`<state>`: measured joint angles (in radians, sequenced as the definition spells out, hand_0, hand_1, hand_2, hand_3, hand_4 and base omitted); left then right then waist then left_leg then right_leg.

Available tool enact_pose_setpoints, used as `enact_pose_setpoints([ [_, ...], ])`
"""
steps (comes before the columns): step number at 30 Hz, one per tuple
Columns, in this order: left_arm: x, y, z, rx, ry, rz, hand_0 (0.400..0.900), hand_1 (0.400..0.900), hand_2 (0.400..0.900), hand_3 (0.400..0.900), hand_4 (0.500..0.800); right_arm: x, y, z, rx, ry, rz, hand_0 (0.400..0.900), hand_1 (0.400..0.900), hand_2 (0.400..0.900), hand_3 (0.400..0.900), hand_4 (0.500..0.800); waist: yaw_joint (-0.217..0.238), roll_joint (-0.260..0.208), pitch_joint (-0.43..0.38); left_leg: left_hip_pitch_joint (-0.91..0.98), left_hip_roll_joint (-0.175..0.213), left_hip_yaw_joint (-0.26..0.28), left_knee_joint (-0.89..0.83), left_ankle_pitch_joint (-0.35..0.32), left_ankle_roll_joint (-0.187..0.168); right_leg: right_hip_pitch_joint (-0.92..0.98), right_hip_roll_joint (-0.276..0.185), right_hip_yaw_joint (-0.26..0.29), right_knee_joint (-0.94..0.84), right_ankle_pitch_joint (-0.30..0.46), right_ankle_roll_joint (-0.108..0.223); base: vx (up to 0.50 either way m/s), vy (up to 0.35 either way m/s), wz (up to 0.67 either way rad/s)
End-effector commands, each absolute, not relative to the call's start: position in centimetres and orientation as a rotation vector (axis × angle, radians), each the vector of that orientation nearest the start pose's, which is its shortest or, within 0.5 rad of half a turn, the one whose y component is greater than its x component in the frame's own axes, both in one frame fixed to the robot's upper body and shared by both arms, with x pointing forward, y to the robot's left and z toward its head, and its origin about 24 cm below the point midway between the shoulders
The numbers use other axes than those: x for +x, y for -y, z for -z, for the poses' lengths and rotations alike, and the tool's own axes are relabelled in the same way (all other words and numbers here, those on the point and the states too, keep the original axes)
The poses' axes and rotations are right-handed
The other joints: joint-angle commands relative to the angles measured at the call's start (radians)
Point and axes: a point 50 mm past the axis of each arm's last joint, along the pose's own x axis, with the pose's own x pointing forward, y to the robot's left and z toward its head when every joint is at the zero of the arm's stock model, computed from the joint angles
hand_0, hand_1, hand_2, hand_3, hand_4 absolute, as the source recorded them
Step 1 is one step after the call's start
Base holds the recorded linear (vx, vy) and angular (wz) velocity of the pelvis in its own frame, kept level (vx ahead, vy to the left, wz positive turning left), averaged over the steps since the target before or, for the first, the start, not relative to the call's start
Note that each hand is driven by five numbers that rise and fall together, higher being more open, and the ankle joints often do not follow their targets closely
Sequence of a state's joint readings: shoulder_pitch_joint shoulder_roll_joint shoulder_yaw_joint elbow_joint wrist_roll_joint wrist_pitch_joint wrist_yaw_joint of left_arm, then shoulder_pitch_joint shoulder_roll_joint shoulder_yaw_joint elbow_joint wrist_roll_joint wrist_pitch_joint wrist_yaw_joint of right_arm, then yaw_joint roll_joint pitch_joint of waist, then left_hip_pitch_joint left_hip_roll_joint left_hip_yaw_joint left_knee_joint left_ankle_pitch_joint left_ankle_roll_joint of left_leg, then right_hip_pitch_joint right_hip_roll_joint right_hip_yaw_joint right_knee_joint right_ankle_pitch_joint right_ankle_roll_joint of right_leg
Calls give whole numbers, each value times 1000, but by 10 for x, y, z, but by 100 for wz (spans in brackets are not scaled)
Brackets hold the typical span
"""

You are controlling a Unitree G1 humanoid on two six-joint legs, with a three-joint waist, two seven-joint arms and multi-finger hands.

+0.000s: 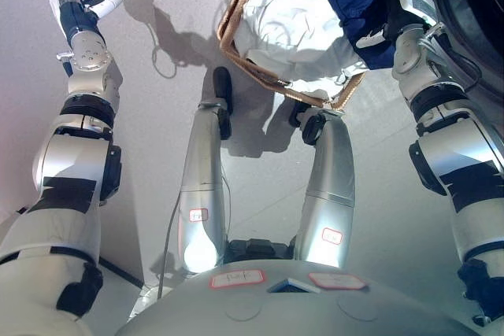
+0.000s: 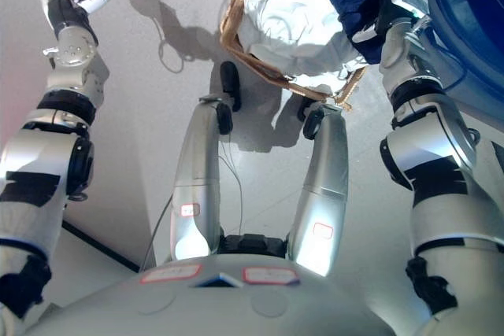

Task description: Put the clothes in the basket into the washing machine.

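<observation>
Clothes sit heaped in the basket [image 1: 236, 41] on the floor [image 1: 173, 116], straight ahead of the robot and a little toward its right side. The bulk of the load is a white garment [image 1: 295, 29] that fills the woven frame; a dark blue garment [image 1: 362, 5] lies across its far right corner. The washing machine [image 1: 465, 13] shows as a dark round opening at the upper right edge, just beyond that corner, so the lift runs from the basket up and to the right.

The right hand [image 1: 376, 33] is by far the nearer one. It is down at the basket's right rim, in among the folds of the dark blue garment, and its fingers are mostly hidden by the cloth, so I cannot tell whether it has closed on the fabric or only rests there. Its forearm comes in steeply from the lower right, with the wrist close beside the machine's opening.

The left hand [image 1: 79, 1] is well apart from all this, raised at the far upper left over bare floor, fingers spread and straight, holding nothing. Judging from this, the blue piece is the one to go first, and it needs only a short carry to the drum
</observation>
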<state>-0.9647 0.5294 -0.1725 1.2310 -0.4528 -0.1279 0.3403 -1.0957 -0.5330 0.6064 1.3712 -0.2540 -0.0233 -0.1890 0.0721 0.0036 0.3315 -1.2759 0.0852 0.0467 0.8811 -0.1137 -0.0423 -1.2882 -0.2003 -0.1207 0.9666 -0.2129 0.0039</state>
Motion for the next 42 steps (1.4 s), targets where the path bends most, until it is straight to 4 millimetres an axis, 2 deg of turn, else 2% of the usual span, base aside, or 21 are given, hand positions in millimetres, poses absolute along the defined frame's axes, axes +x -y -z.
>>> enact_pose_setpoints([
  [1,366,-321,-120,120,-104,-713,900,900,900,900,800,401,272,-152,-1252,-197,264,400,400,400,400,500,-10,54,-71,19,-44,35,20,-93,-9,20,42,-33,5,13,72,5,4,-4],
  [5,368,-310,-108,127,-134,-693,900,900,900,900,800,400,267,-141,-1254,-224,250,400,400,400,400,500,-9,43,-89,17,-47,33,27,-94,-3,17,42,-33,7,10,65,9,-5,-3],
  [12,371,-301,-106,142,-129,-667,900,900,900,900,800,396,268,-128,-1214,-257,257,400,400,400,400,500,-4,32,-120,48,-47,31,-12,-81,7,39,50,-34,-18,20,62,0,0,0],
  [17,367,-300,-98,136,-134,-657,900,900,900,900,800,381,285,-104,-1126,-340,296,400,400,400,400,500,1,27,-152,144,-40,33,-117,-53,9,126,55,-29,-100,43,62,0,0,0],
  [20,365,-301,-93,135,-141,-656,900,900,900,900,800,376,295,-101,-1078,-357,332,400,400,400,400,500,2,23,-155,194,-38,36,-163,-41,8,176,60,-28,-144,57,64,19,-26,-6],
  [22,362,-305,-91,139,-147,-660,900,900,900,900,800,368,309,-99,-982,-376,398,400,400,400,400,500,-2,22,-163,251,-35,40,-219,-29,2,233,64,-21,-208,75,70,31,-27,-6],
  [24,362,-305,-91,140,-147,-658,900,900,900,900,800,368,310,-98,-981,-377,398,400,400,400,400,500,-1,21,-157,262,-35,41,-227,-26,2,243,65,-21,-215,78,70,-14,4,-11],
  [25,356,-316,-89,135,-151,-684,900,900,900,900,800,362,329,-108,-743,-331,537,400,400,400,400,500,-12,25,-160,308,-36,55,-293,22,3,286,72,-12,-293,129,67,45,22,-19],
  [26,356,-316,-89,136,-153,-683,900,900,900,900,800,361,329,-108,-743,-333,536,400,400,400,400,500,-10,25,-160,325,-35,51,-287,-8,-4,300,76,-6,-284,101,75,-45,25,-26],
  [27,355,-319,-91,137,-148,-690,900,900,900,900,800,360,333,-110,-683,-315,571,400,400,400,400,500,-15,24,-152,332,-34,60,-308,26,0,310,78,-8,-315,136,68,21,-1,-16],
  [30,349,-335,-99,135,-127,-734,900,900,900,900,800,362,340,-131,-480,-197,673,400,400,400,400,500,-33,28,-148,380,-30,81,-354,35,-6,353,93,6,-379,160,74,4,23,-31],
  [32,344,-346,-104,128,-110,-771,900,900,900,900,800,363,339,-139,-244,-81,737,400,400,400,400,500,-42,38,-132,404,-27,100,-385,47,-12,374,101,20,-427,182,79,5,40,-33],
  [33,343,-347,-104,129,-103,-782,900,900,900,900,800,364,335,-136,-203,-69,759,400,400,400,400,500,-44,46,-127,410,-28,107,-400,51,-12,380,104,24,-447,186,80,-6,40,-25],
  [36,348,-345,-113,131,-74,-788,900,900,900,900,800,370,328,-150,-89,11,783,400,400,400,400,500,-48,62,-120,425,-26,114,-426,61,-13,397,110,31,-481,196,83,15,-7,-13],
  [39,357,-337,-124,134,-51,-782,900,900,900,900,800,373,329,-170,88,109,845,400,400,400,400,500,-53,81,-121,432,-24,117,-441,67,-15,402,115,37,-494,197,80,34,-15,-9],
  [42,365,-331,-136,124,-24,-771,900,900,900,900,800,375,331,-193,341,223,851,400,400,400,400,500,-48,98,-125,443,-27,120,-478,81,-21,407,112,37,-522,205,81,40,-24,-1],
])
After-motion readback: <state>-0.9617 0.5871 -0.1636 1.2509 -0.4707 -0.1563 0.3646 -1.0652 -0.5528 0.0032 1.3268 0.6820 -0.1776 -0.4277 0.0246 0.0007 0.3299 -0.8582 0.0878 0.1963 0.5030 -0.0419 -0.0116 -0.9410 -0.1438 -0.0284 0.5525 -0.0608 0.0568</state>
